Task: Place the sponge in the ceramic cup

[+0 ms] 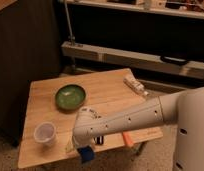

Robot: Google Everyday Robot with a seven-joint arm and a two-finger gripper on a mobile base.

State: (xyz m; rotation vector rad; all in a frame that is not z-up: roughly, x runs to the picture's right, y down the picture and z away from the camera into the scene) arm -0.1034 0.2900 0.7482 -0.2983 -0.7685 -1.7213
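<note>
The wooden table point(112, 102) holds the ceramic cup point(45, 134) near its front left corner. My big white arm point(140, 117) reaches in from the right of the cup. The green bowl point(70, 96) sits behind the cup, a bit to the right. My gripper point(85, 149) hangs just right of the cup. My fingers squeeze the blue sponge point(86, 156). The orange stick point(127, 139) lies farther right.

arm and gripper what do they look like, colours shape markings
The arm is a smooth off-white tube with a row of small dark dots, ending in a rounded bulbous joint. The gripper hangs below that joint at the table's front edge, mostly hidden; only dark parts show.
</note>
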